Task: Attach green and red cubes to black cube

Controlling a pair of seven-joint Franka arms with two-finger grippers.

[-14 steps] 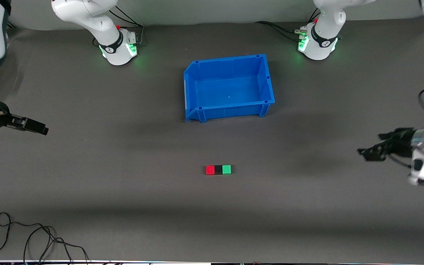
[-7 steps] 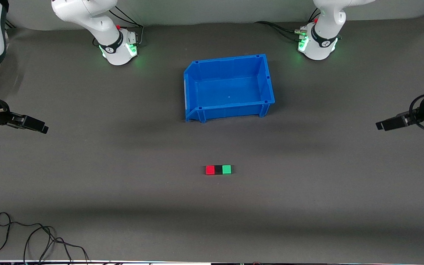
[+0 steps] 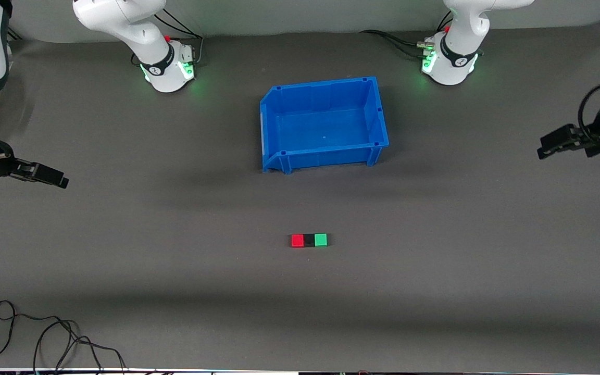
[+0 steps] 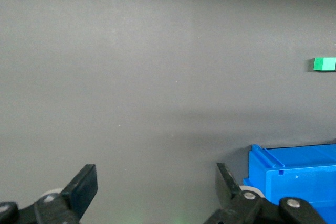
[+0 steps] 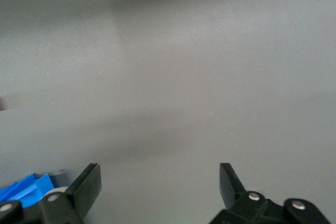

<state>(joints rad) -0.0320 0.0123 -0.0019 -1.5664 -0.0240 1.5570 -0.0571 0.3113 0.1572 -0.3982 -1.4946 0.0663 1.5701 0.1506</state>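
Fingers on the left gripper (image 3: 544, 150) and right gripper (image 3: 60, 182) hang spread and empty, well apart from the joined red cube (image 3: 297, 240), black cube (image 3: 309, 240) and green cube (image 3: 321, 239); they look light and rigid, best pinched across flat sides.

Blue bin (image 3: 324, 125) sits mid-table between the bases; black cable (image 3: 45, 338) coils at the table's near edge.

text: none legible | labels: none | numbers: none | signs: none

The dark grey surface (image 3: 175, 271) carried a blue bin (image 3: 324, 124) and, nearer the front camera, a touching row: red cube (image 3: 297, 240), black cube (image 3: 309, 240), green cube (image 3: 321, 239). Both pairs of jaws stood well apart from the row. A black cable (image 3: 45, 338) lay at the table's near edge.
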